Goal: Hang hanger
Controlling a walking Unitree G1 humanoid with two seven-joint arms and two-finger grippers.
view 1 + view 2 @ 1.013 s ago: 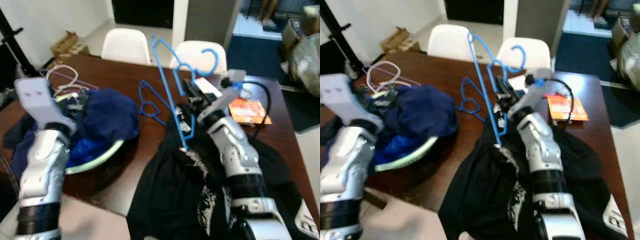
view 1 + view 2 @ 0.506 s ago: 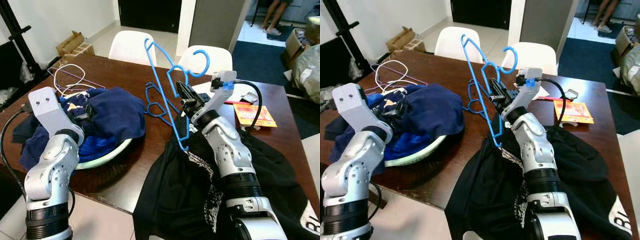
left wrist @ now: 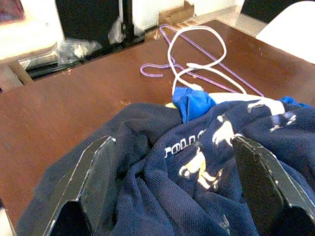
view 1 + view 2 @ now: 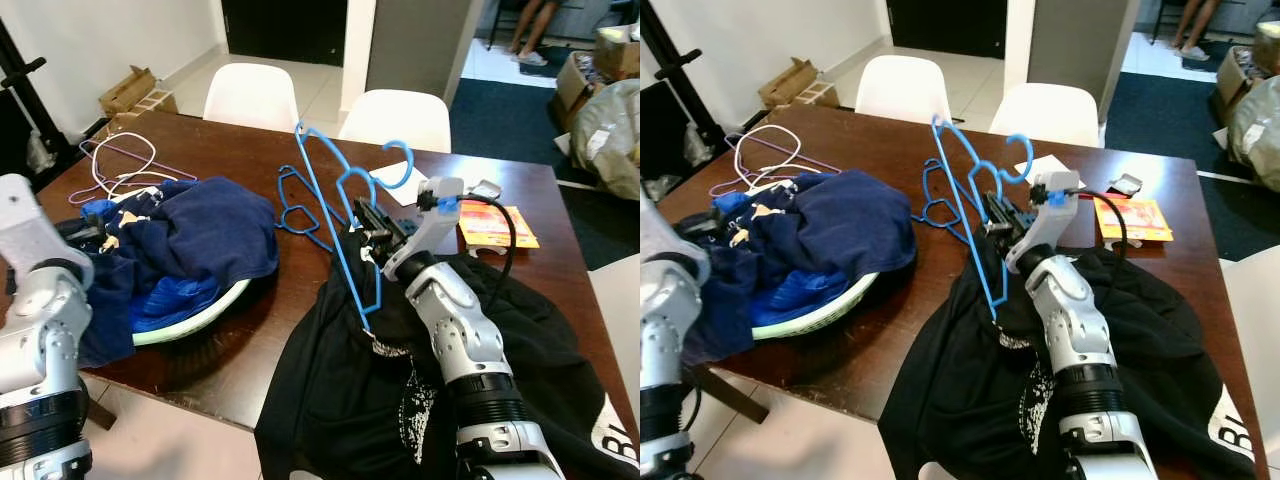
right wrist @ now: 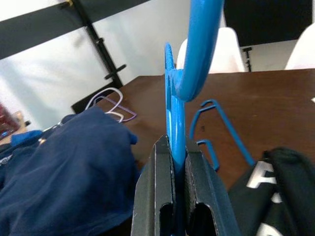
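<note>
While raised, right claw (image 4: pixel 368 222) clamps blue hanger (image 4: pixel 330 205), seemingly upright

Dark brown wooden table (image 4: pixel 230 360). On it: pale green basket (image 4: pixel 205 312) heaped with navy clothing (image 4: pixel 190 240) at the robot's left; black garment (image 4: pixel 350 390) draped over the near edge; blue hanger (image 4: pixel 300 212) lying flat mid-table; white and purple wire hangers (image 4: pixel 115 160) at far left; orange packet (image 4: pixel 497 222) at right.

A home dining room, dark wooden worktop (image 4: pixel 230 150), white chairs (image 4: pixel 252 97), laundry basket (image 4: pixel 200 310) of clothes, cardboard box (image 4: pixel 127 88) on the tiled floor
</note>
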